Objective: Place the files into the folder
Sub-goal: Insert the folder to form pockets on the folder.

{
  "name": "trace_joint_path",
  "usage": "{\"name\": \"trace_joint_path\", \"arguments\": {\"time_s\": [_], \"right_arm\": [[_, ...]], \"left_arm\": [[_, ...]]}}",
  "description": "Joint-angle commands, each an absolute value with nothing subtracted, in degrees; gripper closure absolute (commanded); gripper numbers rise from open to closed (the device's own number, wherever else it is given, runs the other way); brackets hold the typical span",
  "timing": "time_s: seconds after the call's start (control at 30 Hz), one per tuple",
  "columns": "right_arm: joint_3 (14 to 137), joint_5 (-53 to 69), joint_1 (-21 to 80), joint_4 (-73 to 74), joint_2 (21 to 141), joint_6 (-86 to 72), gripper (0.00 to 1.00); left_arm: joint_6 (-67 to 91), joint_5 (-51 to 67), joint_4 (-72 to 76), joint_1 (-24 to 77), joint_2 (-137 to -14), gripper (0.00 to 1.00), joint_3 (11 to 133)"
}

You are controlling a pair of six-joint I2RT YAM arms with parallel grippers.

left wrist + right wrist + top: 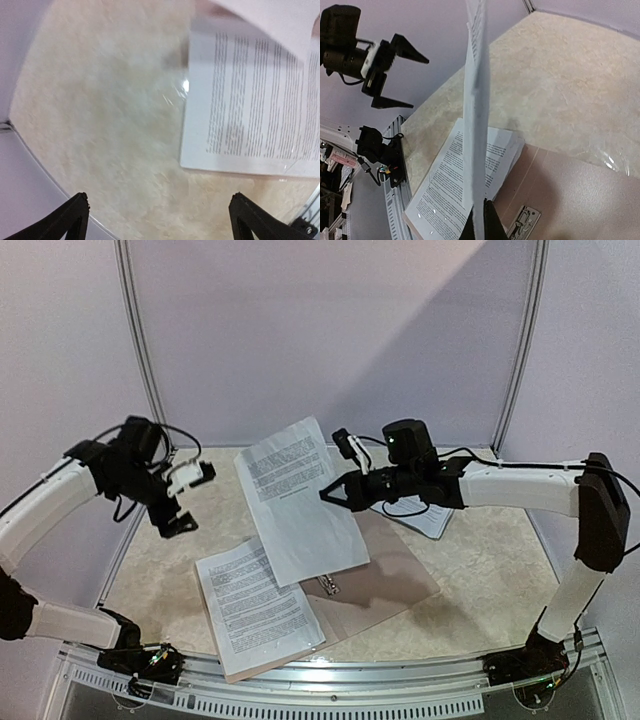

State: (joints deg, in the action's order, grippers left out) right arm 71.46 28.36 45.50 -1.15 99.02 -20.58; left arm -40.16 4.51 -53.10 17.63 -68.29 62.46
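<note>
Right gripper (330, 492) pinches 1 white printed paper sheet (298, 502) over the tan cardboard folder (395, 580); left gripper (192, 498) gapes empty.

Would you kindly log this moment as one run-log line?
left gripper: open, empty, raised | right gripper: shut on lifted sheet | folder: open on table | second sheet: lying on one folder leaf

left gripper (196, 500) spread wide, right gripper (329, 494) clamped
</note>
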Motion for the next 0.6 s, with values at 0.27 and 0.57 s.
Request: {"name": "trace_joint_path", "arguments": {"time_s": [0.27, 0.57], "right_arm": [[73.29, 17.07, 52.67, 6.24, 105.91, -17.91, 1.0], [72.78, 22.9, 55.14, 5.69, 107.77, -16.84, 1.0]], "left_arm": [[-45.61, -0.85, -40.33, 20.11, -68.06, 0.0, 35.1], [-46.25, -0.51, -36.93, 24.41, -69.73, 0.01, 30.66]]}}
